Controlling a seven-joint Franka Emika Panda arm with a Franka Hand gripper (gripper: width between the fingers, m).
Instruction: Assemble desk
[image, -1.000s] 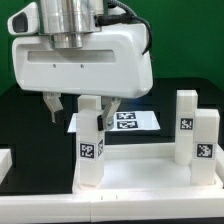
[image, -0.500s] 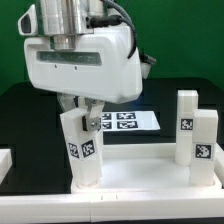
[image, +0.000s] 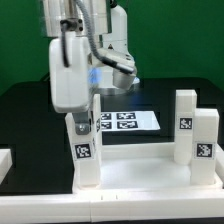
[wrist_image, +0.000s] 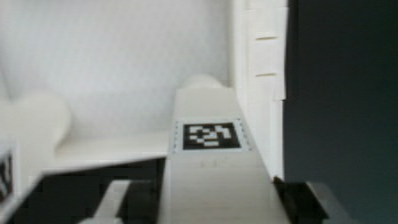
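Observation:
The white desk top (image: 140, 182) lies flat at the front with its rim up. A white square leg (image: 85, 152) with a tag leans to the left in its corner on the exterior view's left. My gripper (image: 84, 122) comes down from above and is shut on this leg's upper part. In the wrist view the leg (wrist_image: 214, 140) fills the gap between my two dark fingers (wrist_image: 125, 200), and the gripper (wrist_image: 222, 203) sits over the desk top (wrist_image: 107, 70). Two more legs (image: 186, 125) (image: 206, 145) stand on the exterior view's right side of the top.
The marker board (image: 128, 120) lies flat on the black table behind the desk top. A white part (image: 4, 160) shows at the exterior view's left edge. A green wall stands at the back.
My gripper has turned about its vertical axis, from broad side to narrow side facing the camera. The leg in it is still tilted in the corner.

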